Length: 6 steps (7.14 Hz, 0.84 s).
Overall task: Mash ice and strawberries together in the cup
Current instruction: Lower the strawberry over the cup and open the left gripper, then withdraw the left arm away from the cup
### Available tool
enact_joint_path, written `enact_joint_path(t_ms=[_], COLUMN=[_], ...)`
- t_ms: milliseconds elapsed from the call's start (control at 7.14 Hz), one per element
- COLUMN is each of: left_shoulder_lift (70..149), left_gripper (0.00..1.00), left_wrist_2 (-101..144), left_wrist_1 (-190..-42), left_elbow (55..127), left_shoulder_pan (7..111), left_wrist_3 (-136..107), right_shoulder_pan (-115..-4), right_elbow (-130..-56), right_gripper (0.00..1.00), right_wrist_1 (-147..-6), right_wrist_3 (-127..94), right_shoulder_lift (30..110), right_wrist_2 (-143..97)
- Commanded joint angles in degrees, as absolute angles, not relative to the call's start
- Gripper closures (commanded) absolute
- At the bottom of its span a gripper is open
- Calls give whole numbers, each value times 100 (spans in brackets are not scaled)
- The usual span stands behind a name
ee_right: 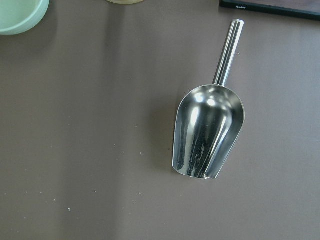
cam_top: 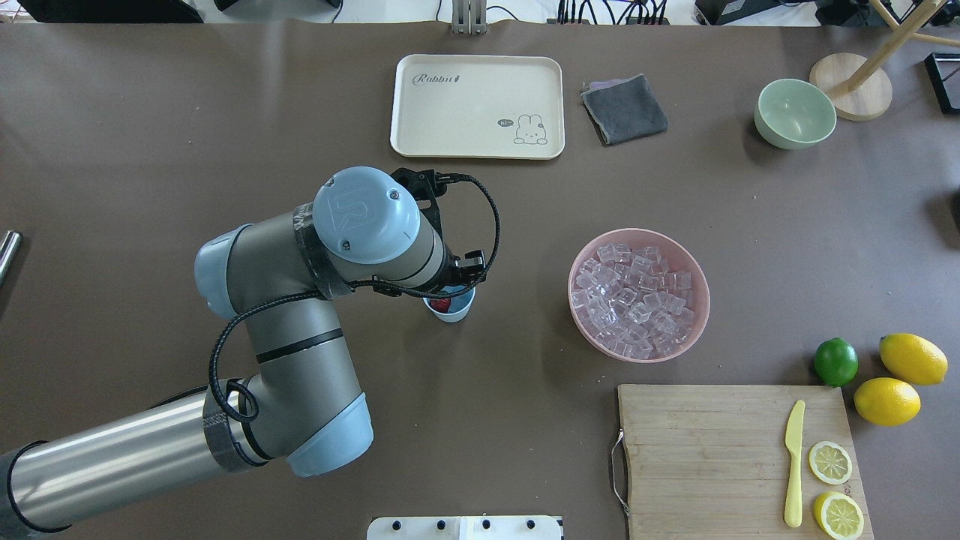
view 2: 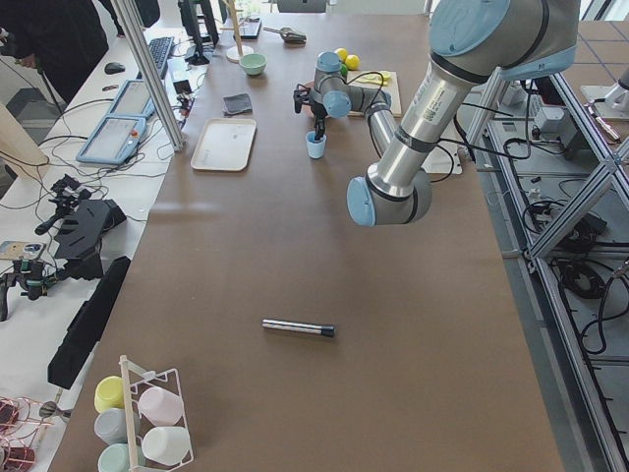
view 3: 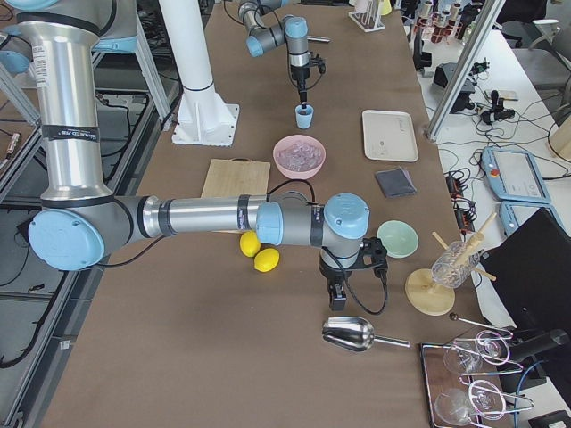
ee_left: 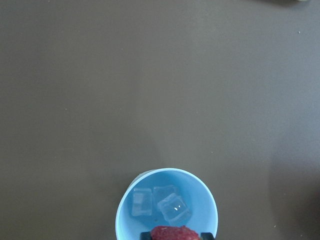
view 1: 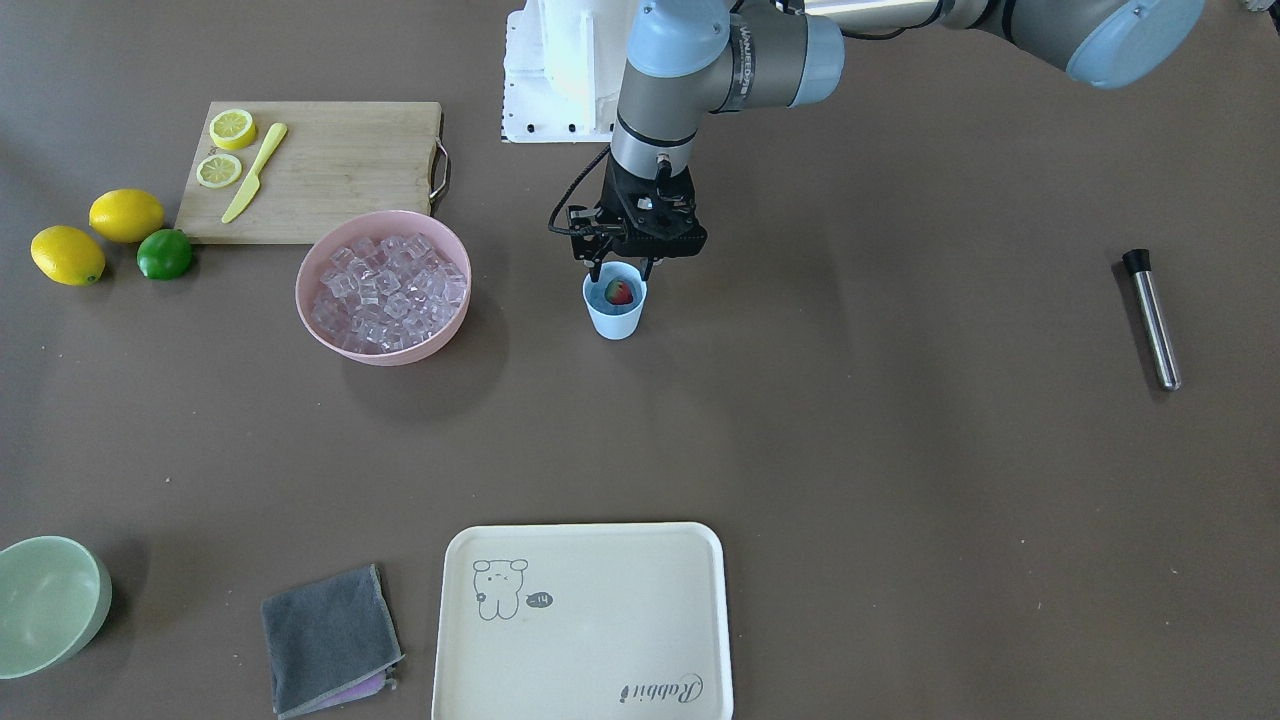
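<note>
Evidently the left gripper [view 1: 622, 270] is opening its jaws to release the strawberry [ee_left: 175, 233] at the mouth of the blue cup [ee_left: 123, 212], which stands straight below and holds two ice cubes [ee_left: 174, 208]. The wrist view cuts off the fingertips. The right gripper [view 3: 337, 292] hangs above a metal scoop [ee_right: 209, 132]; I cannot tell its jaw state.

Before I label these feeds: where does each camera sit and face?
Front-facing: across table, facing robot; left arm above cup.
Overhead: behind robot, looking down; left arm.
Exterior left: table's left end; left arm near.
Exterior right: table's right end; right arm near scoop.
Left wrist: down into cup; fingertips releasing strawberry.
Right wrist: down onto scoop; no body.
Both right views share scoop.
</note>
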<state>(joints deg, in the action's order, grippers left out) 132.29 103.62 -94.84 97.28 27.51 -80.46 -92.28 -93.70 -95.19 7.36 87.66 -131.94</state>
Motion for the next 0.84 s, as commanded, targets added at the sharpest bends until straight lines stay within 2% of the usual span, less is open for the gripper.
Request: enact_joint_path(t_ms=[0, 280, 701], left_shoulder_lift=[13123, 12195, 10422], left_gripper=[1, 2, 1], left_wrist_2=[10415, 10433, 11580], left_wrist_1=[-9466, -9553, -10832], left_elbow=[9886, 10308, 10257], left_shoulder_pan=[2934, 3232, 4530], left_wrist_3=[-7964, -6992, -5545], right_shoulder_pan=[-9229, -9220, -9220], right_elbow=[-9395, -9361, -9343], right_gripper=[0, 0, 0], right_wrist_1=[-9519, -9527, -9519], right_wrist_3=[747, 703, 712], right_shoulder_lift=[8745, 8605, 8613], right_wrist_2=[-13201, -13219, -13219])
